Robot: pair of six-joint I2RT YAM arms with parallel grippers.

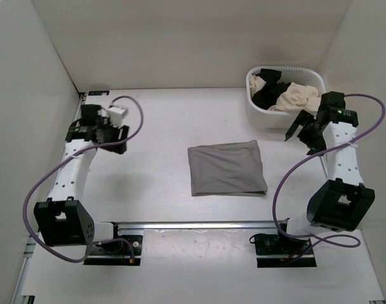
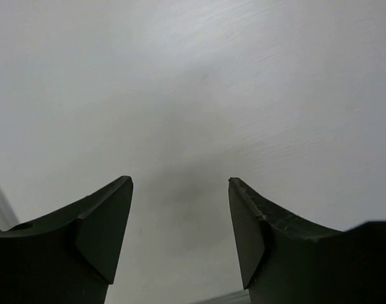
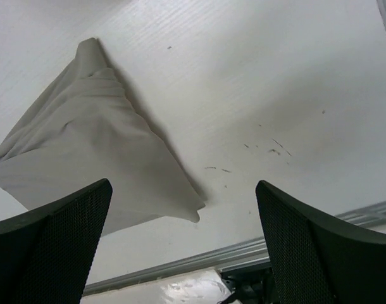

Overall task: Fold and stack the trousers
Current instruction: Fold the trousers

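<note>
The grey trousers (image 1: 226,168) lie folded into a flat rectangle in the middle of the table; the right wrist view shows them (image 3: 85,145) at the left. My right gripper (image 1: 297,126) hangs open to the right of the trousers, beside the basket, with nothing between its fingers (image 3: 180,190). Far off at the left side of the table is my left gripper (image 1: 120,140), its jaws apart over bare table (image 2: 180,183) and empty.
A white basket (image 1: 256,113) at the back right holds a black garment (image 1: 267,95) and a cream garment (image 1: 298,96). White walls enclose the table at the back and on both sides. A metal rail (image 1: 199,225) runs along the near edge between the arm bases.
</note>
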